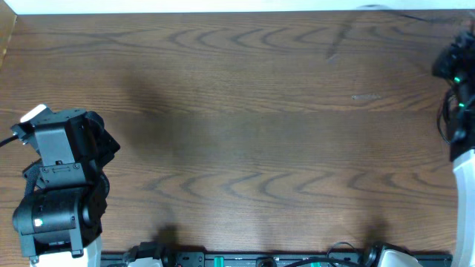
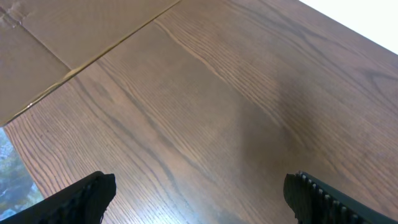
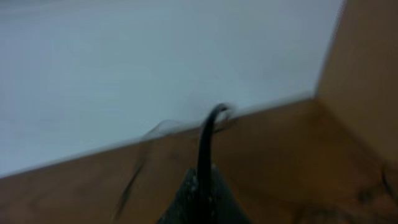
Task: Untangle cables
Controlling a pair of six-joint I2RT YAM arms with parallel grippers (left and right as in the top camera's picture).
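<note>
In the blurred right wrist view, my right gripper (image 3: 203,176) is shut on a thin black cable (image 3: 206,140). The cable rises from between the fingertips and bends over at its top, in front of a white wall. Overhead, the right arm (image 1: 454,67) stands at the table's far right edge, and a thin dark cord (image 1: 390,10) runs along the back edge near it. My left gripper (image 2: 199,190) is open over bare wood, with nothing between its fingers (image 2: 87,193). Overhead, the left gripper (image 1: 106,145) sits at the left side of the table. Other cables show too.
The brown wood table (image 1: 245,133) fills the overhead view. A cardboard sheet (image 2: 68,31) lies beyond the table's left edge. Cables and mounts of the arm bases (image 1: 245,259) line the front edge. A white wall (image 3: 155,56) stands behind the table.
</note>
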